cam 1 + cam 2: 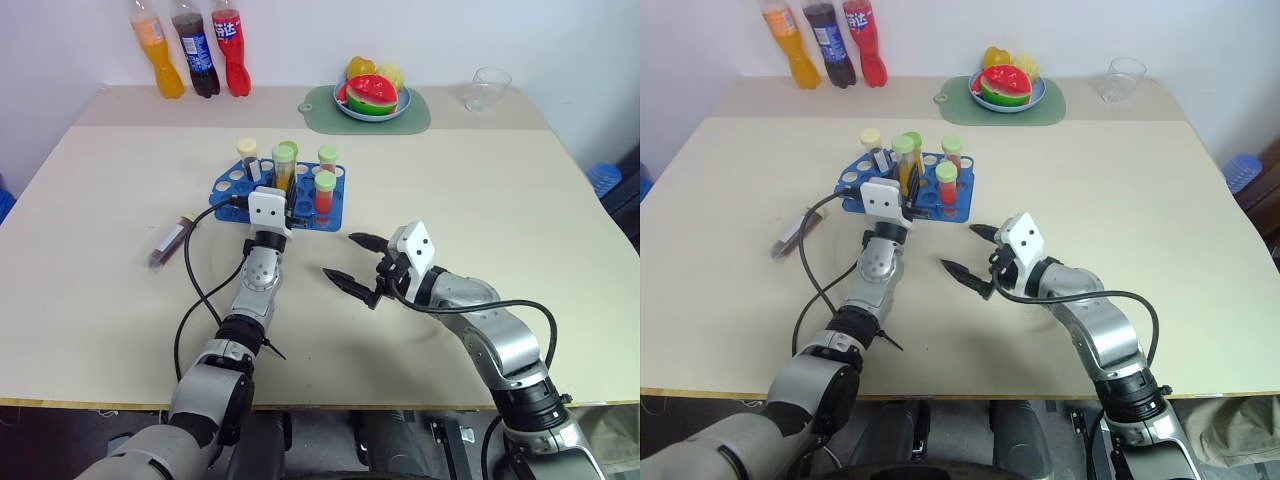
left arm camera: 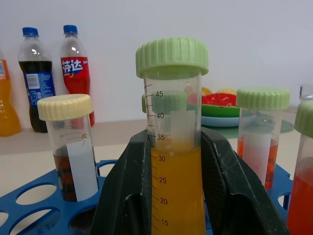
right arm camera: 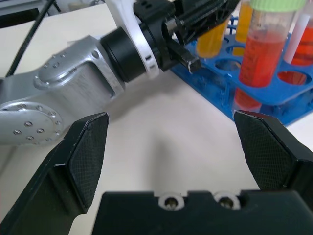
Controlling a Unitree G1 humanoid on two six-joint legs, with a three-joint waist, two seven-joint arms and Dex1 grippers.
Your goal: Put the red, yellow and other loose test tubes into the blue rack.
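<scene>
Left eye view: bottles [image 1: 200,50] behind blue rack [image 1: 225,187].

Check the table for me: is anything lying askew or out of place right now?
Yes: one dark tube lies on its side on the table, apart from the blue rack, while the other tubes stand upright in it. Nothing looks spilled or broken.

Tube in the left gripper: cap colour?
Light green, on the tube of orange-yellow liquid. Shows best in the left wrist view.
</scene>
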